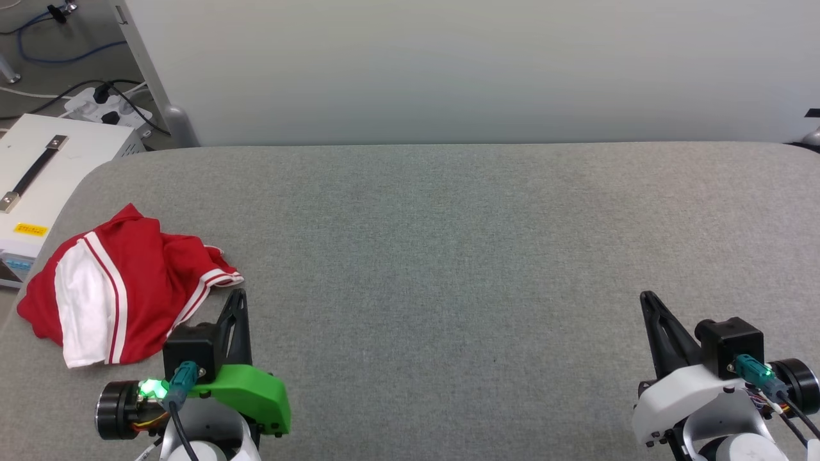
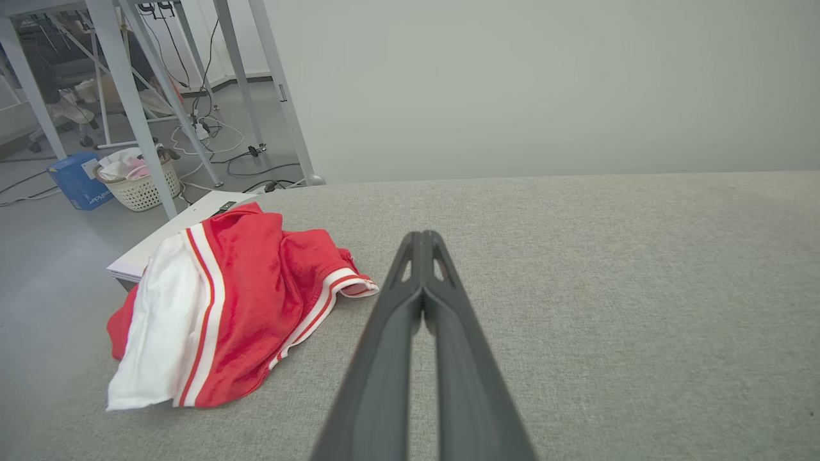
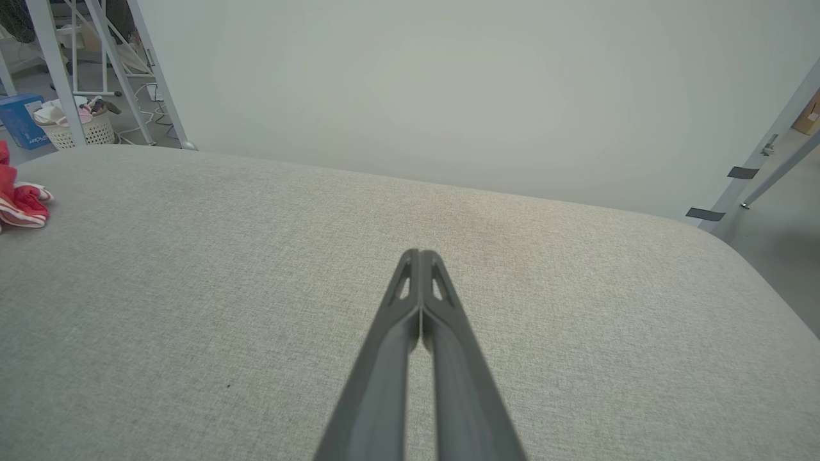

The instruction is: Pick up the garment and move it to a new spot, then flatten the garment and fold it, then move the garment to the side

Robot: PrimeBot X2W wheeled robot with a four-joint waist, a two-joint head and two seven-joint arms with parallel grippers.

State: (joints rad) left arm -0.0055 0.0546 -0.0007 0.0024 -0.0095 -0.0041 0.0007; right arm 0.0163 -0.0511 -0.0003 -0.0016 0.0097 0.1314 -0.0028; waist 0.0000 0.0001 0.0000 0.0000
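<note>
Head view showed the crumpled red soft-fabric T-shirt with white sleeves [image 1: 122,282] at the left edge of the grey cloth-covered table [image 1: 448,224], near the left gripper [image 1: 238,294]. The right gripper [image 1: 646,296] sat well apart. The wrist views showed more plainly that both finger pairs were pressed together, empty. The left wrist view added a white latticed basket [image 2: 142,186] on the floor.

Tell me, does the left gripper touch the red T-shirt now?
Apart. In the left wrist view, grey cloth surface shows between the shut left gripper and the T-shirt at its striped sleeve edge.
</note>
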